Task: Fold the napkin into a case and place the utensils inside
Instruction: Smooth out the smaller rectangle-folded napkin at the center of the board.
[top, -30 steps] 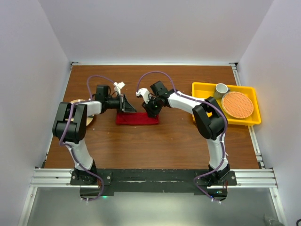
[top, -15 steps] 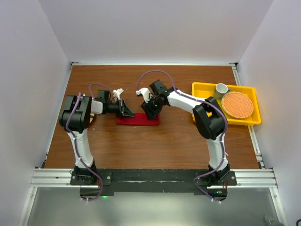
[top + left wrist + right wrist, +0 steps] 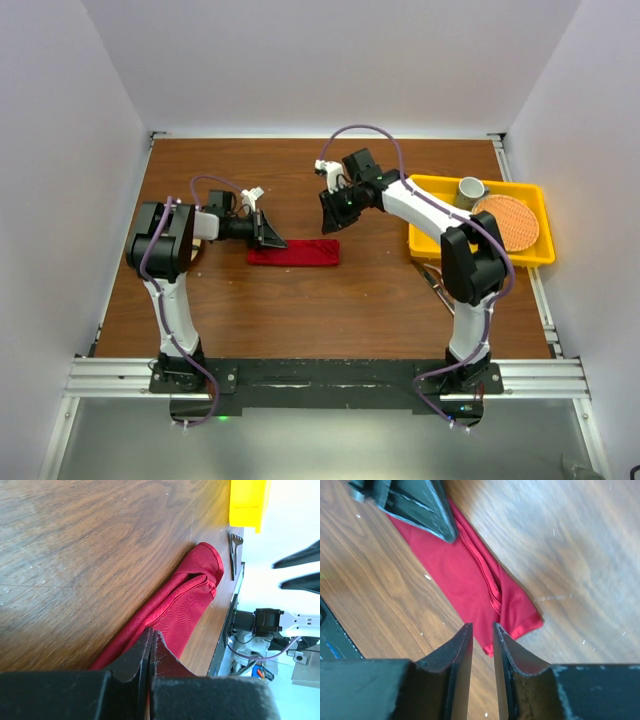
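Near the middle of the wooden table, seen from overhead, the deep-red napkin is found folded into a narrow flat strip. The left gripper is set at its 9 o'clock end and the right gripper is held off at 1 o'clock.

From the left wrist, the jaws are seen shut, with their tips touching soft, finely ribbed cloth; a pinch cannot be confirmed. A slim metal fork is seen at 1 o'clock, below the yellow tray.

From the right wrist, the jaws are narrowly parted and empty. Folding is judged done, so the pouch must be opened and the fork fetched.
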You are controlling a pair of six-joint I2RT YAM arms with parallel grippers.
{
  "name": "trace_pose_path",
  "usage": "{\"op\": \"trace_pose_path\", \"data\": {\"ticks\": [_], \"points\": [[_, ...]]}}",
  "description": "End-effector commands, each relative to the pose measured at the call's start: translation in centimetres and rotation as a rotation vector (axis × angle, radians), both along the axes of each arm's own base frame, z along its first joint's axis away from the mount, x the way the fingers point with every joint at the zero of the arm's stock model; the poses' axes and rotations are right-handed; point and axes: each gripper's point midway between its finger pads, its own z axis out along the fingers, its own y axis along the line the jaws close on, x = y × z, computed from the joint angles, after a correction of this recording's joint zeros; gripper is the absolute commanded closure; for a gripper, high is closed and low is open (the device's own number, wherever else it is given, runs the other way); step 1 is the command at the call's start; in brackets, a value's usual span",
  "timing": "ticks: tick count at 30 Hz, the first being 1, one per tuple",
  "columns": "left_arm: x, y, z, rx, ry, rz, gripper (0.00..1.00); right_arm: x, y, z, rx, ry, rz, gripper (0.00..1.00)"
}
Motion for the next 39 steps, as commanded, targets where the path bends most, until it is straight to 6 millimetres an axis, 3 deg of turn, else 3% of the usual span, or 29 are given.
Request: {"op": "trace_pose_path", "data": {"ticks": [1, 9, 12, 16, 21, 25, 29, 30, 39], "points": [[-0.6, 1.7, -4.5, 0.154, 0.048, 0.035, 1.0, -2.0, -0.1, -2.7, 0.004, 0.128, -0.043, 0.75], [-0.3, 2.1, -4.6, 0.164, 0.033, 0.03, 1.0, -2.1, -2.0, -10.3, -0.042, 0.299, -0.136, 0.77], [-0.9, 2.4, -5.0, 0.174, 0.063, 0.022, 1.0, -2.0, -2.8, -10.5, -0.008, 0.355, -0.167, 0.78], [-1.0, 2.3, -5.0, 0.166, 0.068, 0.013, 1.0, -0.9, -2.1, -6.1, 0.128, 0.319, -0.139, 0.75], [-1.0, 2.2, -5.1, 0.159, 0.064, 0.002, 1.0, -1.1, 1.2, 1.0, 0.383, 0.337, -0.03, 0.71], [-1.3, 2.2, -5.2, 0.158, 0.069, -0.001, 1.0, -1.7, 3.2, 2.6, 0.486, 0.408, -0.021, 0.68], [-1.4, 2.2, -5.1, 0.161, 0.068, -0.004, 1.0, -2.3, 4.2, 0.9, 0.466, 0.442, -0.015, 0.68], [-1.4, 2.2, -5.2, 0.162, 0.068, -0.004, 1.0, -2.3, 4.3, -0.3, 0.452, 0.465, -0.024, 0.69], [-1.4, 2.3, -5.4, 0.17, 0.078, -0.006, 1.0, -0.1, 1.8, -8.2, 0.267, 0.463, -0.153, 0.7]]}}
